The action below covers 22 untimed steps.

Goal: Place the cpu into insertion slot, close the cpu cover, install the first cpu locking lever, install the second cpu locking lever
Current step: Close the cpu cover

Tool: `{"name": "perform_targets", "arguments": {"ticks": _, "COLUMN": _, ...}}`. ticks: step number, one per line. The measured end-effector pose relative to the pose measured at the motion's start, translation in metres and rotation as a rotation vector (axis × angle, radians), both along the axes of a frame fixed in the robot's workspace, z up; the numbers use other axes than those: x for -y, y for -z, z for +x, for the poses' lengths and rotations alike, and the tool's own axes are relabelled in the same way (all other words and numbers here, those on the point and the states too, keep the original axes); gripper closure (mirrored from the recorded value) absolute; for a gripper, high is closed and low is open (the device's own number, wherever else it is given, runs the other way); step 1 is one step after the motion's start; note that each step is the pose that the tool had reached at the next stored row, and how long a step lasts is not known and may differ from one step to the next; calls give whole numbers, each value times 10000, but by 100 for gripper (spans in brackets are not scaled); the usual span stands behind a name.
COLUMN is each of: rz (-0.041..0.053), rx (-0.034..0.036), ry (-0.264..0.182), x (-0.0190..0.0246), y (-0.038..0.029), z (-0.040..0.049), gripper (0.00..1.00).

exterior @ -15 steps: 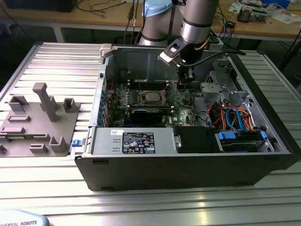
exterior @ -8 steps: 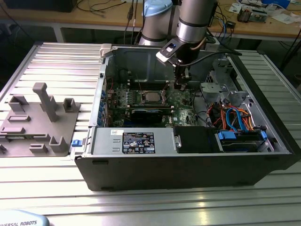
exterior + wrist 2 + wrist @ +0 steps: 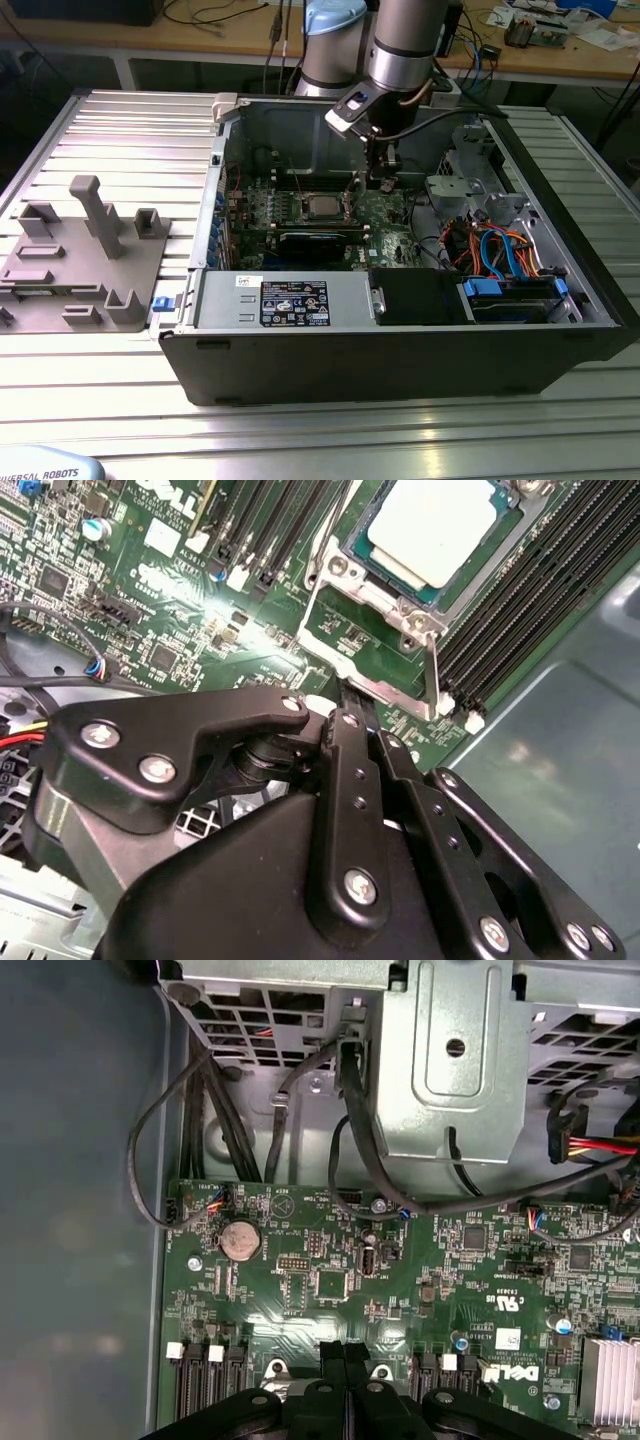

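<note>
1. Silver-grey cpu (image 3: 435, 525) sits seated in insertion slot (image 3: 352, 568), just beyond my fingertips.
2. Open cpu cover (image 3: 365, 645) stands between us, its free edge at my gripper (image 3: 352, 695) tip.
3. Fingers pressed together, nothing visibly held.

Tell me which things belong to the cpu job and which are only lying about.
Job: cpu, seated in the insertion slot; cpu cover, raised; gripper at the cover's edge.
Lying about: grey fixture plate; coin battery; orange and blue cables.
</note>
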<state>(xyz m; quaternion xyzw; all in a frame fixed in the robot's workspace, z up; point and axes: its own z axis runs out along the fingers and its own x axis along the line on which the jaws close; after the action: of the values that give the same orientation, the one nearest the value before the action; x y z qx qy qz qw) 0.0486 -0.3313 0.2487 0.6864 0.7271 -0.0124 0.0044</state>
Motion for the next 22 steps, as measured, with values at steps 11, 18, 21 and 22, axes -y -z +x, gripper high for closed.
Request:
{"name": "perform_targets", "arguments": {"ticks": 11, "rz": 0, "rx": 0, "ry": 0, "x": 0, "y": 5, "z": -94, "gripper": 89}}
{"name": "perform_targets", "arguments": {"ticks": 18, "rz": 0, "rx": 0, "ry": -1, "x": 0, "y": 9, "z": -153, "gripper": 89}}
{"name": "perform_targets", "arguments": {"ticks": 21, "rz": 0, "rx": 0, "ry": -1, "x": 0, "y": 10, "z": -185, "gripper": 89}}
{"name": "perform_targets", "arguments": {"ticks": 22, "rz": 1, "rx": 0, "ry": 0, "x": 0, "y": 11, "z": -192, "gripper": 89}}
